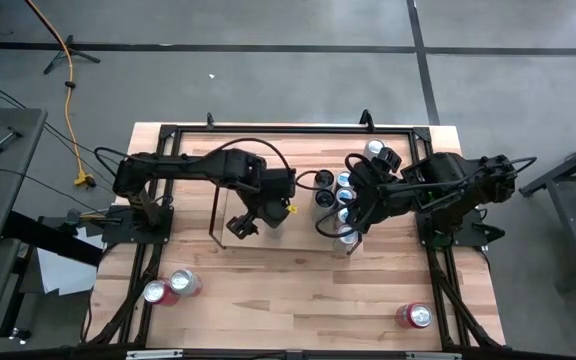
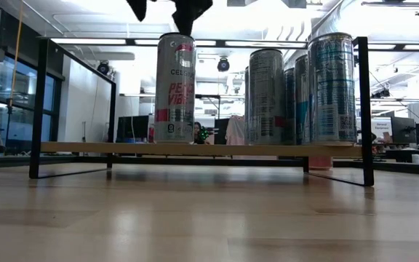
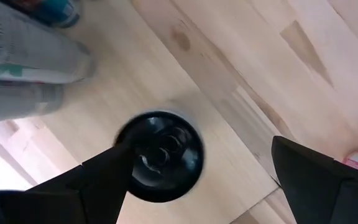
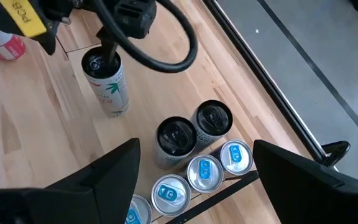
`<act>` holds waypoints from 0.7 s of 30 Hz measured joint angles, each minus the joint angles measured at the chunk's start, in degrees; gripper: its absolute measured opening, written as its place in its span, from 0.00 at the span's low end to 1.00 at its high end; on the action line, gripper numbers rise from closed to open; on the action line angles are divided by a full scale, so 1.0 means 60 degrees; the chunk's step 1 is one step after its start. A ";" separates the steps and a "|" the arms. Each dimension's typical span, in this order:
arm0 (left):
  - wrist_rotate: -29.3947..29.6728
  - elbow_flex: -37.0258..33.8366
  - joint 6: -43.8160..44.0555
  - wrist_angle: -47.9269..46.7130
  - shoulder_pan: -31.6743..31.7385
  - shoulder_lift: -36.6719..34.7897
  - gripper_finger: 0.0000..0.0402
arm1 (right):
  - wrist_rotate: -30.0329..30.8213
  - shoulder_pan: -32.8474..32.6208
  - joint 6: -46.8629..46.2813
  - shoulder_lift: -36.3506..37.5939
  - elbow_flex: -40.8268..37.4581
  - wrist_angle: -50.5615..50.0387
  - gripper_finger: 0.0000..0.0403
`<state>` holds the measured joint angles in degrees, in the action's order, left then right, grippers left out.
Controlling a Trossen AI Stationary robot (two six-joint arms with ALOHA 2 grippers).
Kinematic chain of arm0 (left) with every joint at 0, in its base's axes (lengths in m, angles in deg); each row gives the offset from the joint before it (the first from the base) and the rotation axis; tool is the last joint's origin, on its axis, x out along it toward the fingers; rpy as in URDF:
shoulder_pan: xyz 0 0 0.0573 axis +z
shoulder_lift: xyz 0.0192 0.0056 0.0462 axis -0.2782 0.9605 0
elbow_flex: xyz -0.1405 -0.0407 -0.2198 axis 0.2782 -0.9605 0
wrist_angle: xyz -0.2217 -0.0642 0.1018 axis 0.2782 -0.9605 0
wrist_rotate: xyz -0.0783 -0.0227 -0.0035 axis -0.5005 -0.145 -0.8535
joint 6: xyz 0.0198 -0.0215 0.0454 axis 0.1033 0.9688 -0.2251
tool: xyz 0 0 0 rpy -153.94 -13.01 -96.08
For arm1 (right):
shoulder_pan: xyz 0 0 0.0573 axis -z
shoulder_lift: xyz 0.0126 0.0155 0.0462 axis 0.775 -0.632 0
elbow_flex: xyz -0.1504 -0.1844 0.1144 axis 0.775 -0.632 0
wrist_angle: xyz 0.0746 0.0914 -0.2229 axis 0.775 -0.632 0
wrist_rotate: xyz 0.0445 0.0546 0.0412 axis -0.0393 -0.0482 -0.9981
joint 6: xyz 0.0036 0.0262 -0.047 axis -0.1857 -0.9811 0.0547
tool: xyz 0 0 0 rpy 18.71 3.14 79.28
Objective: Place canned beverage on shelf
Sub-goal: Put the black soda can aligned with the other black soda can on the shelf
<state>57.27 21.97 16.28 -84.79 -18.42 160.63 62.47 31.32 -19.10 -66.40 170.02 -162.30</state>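
hovering: left gripper [image 3: 194, 171] hung above the silver can [image 2: 174, 87], fingers spread wide either side of its dark top, not touching it
left gripper state: open, holding nothing
silver can: stood upright on the shelf [image 2: 122, 148], alone toward one end, apart from the other cans
right gripper [image 4: 194, 171]: over the cluster of cans [image 4: 194, 155] at the shelf's other end, fingers parted, empty
cluster: upright cans packed close together, some with dark tops, some with blue-tabbed tops
shelf: low light-wood board with thin black wire frames at both short ends, lay mid-table between the two arms
loose cans: two red cans [image 1: 171, 286] lay on the tabletop [image 1: 288, 310] near its front left corner; one red can [image 1: 414, 316] lay near the front right
floor: yellow cable [image 1: 68, 70] ran beyond the table's left side
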 joint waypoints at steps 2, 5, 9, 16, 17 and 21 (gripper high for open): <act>0.0002 0.0000 0.0004 0.0242 -0.0001 0.0000 0.83 | 0.0000 -0.0002 0.0010 0.0000 0.0000 -0.0004 0.74; -0.0005 -0.0004 0.0344 0.0452 -0.0011 -0.0133 0.83 | -0.0004 0.0001 0.0010 0.0000 0.0001 -0.0004 0.74; 0.0408 0.0000 0.0048 0.0481 -0.0018 -0.0225 0.83 | -0.0007 0.0001 0.0000 0.0000 0.0001 -0.0003 0.74; 0.3170 0.0002 -0.1284 0.0301 -0.0015 -0.0082 0.83 | -0.0015 -0.0003 0.0007 0.0000 -0.0001 -0.0004 0.74; 0.3193 0.0000 -0.1242 0.0344 -0.0009 -0.0077 0.83 | -0.0015 -0.0001 0.0011 0.0000 0.0001 -0.0004 0.74; 0.1643 0.0000 -0.2224 0.0196 -0.0015 -0.0096 0.83 | -0.0004 0.0001 0.0030 0.0000 0.0000 -0.0004 0.74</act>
<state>67.13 21.97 2.94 -83.62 -18.50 160.05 62.45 31.32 -18.92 -66.40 170.02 -162.32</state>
